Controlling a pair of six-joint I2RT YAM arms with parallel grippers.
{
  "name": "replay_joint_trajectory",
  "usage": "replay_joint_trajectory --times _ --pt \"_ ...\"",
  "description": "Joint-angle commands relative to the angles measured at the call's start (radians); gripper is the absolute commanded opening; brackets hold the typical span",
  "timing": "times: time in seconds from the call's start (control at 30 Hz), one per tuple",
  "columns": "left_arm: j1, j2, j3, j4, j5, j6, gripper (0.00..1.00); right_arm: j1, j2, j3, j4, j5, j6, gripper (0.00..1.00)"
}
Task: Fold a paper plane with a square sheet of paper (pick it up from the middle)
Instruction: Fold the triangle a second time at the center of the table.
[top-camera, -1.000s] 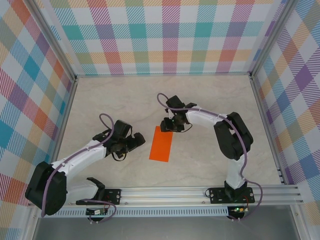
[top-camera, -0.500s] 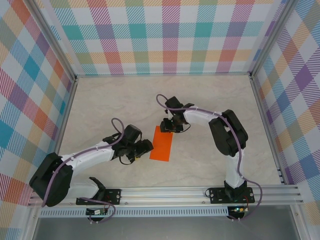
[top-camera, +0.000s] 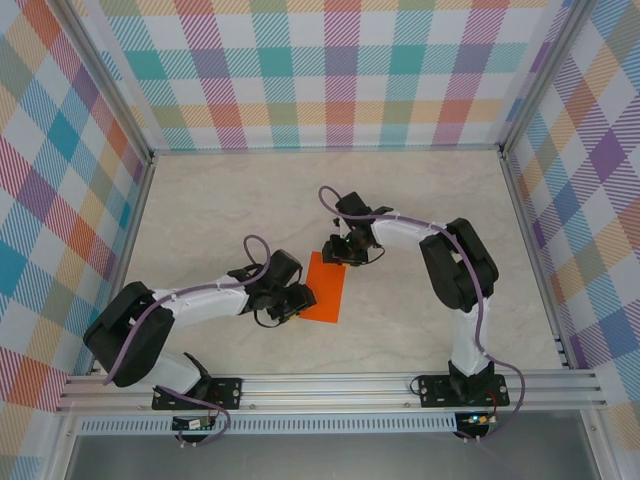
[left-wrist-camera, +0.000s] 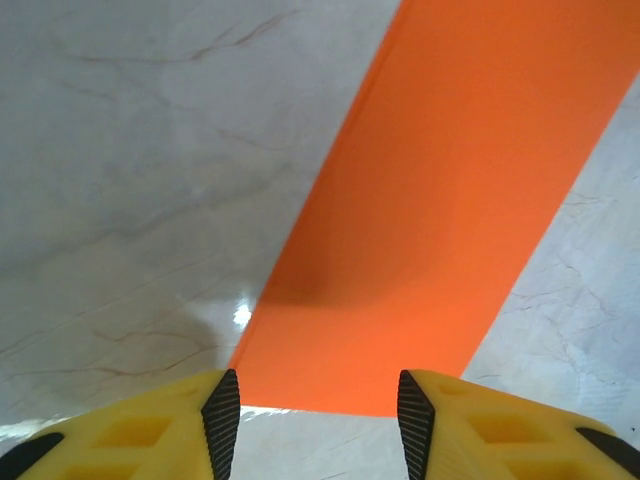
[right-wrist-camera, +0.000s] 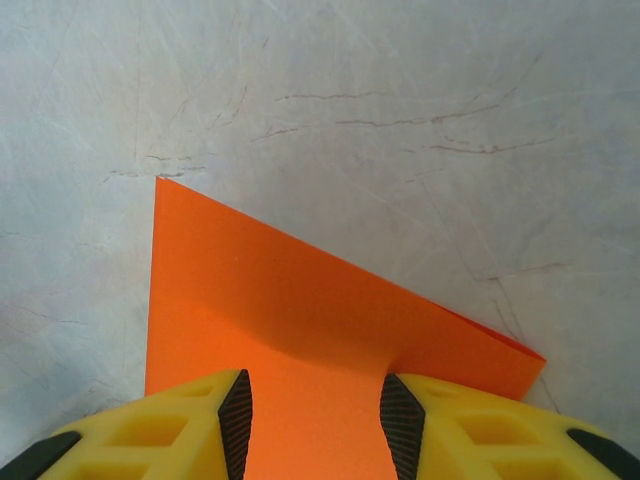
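Left pincer (top-camera: 298, 298): jaws are standing apart, not clamping anything. It's sitting low at the 8 o'clock edge of the square sheet of paper (top-camera: 325, 290). On the left wrist view its yellow fingers (left-wrist-camera: 150, 425) are flanking the sheet's near edge, and the orange strip is running off toward 1 o'clock, lying flat on the desk (top-camera: 220, 210). Can't tell if the pads are touching the paper.

Right pincer (top-camera: 347, 250): jaws are also standing apart, no grip. It's sitting at the sheet's 12 o'clock end. On the right wrist view orange is filling the gap between the pads. One corner is pointing to 10 o'clock. At the 4 o'clock corner two layers are showing, so the sheet is lying folded.

The sheet is lying as a narrow rectangle mid-desk between the two arms, long axis roughly 12 to 6, tipped slightly toward 1.

Plaid walls (top-camera: 330, 70) are enclosing the desk at 9, 12 and 3. An aluminium rail (top-camera: 340, 385) is running along 6.
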Motion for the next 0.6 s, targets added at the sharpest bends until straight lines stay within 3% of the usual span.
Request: replay_joint_trajectory --times 0.0,0.33,0.57 --pt "-0.015 0.031 0.038 -0.021 -0.005 0.005 0.46 -0.008 0.064 -0.055 -0.030 0.053 0.004 0.43" --pt "-0.042 0.087 0.092 -0.124 -0.054 0.028 0.53 -0.014 0.068 -0.060 -0.026 0.045 -0.001 0.43" --pt "-0.054 0.138 0.121 -0.096 -0.035 0.035 0.52 -0.014 0.071 -0.064 -0.022 0.037 0.002 0.43"
